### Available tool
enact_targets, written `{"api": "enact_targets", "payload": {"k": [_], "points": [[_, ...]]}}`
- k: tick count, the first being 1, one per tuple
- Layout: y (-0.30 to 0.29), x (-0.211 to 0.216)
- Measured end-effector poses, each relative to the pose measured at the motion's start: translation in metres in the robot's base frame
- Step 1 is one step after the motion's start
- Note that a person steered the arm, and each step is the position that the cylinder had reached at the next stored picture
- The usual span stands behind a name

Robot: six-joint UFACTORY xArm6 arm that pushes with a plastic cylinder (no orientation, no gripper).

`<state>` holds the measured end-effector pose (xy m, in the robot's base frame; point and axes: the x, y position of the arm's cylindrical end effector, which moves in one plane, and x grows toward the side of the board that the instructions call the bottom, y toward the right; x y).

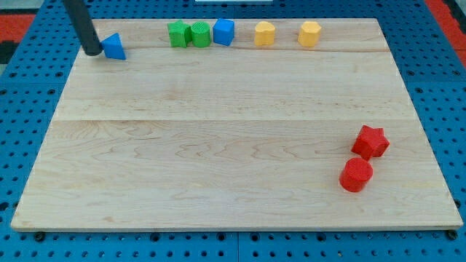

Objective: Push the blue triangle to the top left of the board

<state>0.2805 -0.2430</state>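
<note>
The blue triangle (114, 46) lies near the top left corner of the wooden board (218, 145). My tip (94, 52) stands just to the left of it, close to or touching its left side. The dark rod rises from the tip toward the view's top left.
Along the top edge lie two green blocks (178, 34) (199, 33) side by side, a blue cube (224, 32) touching the right one, and two yellow blocks (264, 33) (309, 33). A red star (370, 141) and a red cylinder (356, 175) sit at the lower right.
</note>
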Motion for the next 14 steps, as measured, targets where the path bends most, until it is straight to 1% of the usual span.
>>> {"api": "enact_targets", "payload": {"k": [1, 2, 4, 6, 8, 9, 11, 12, 13, 14], "points": [[0.038, -0.004], [0.051, -0.008], [0.052, -0.002], [0.078, -0.006], [0.079, 0.011], [0.085, 0.010], [0.106, -0.015], [0.106, -0.016], [0.106, 0.010], [0.149, 0.049]]}}
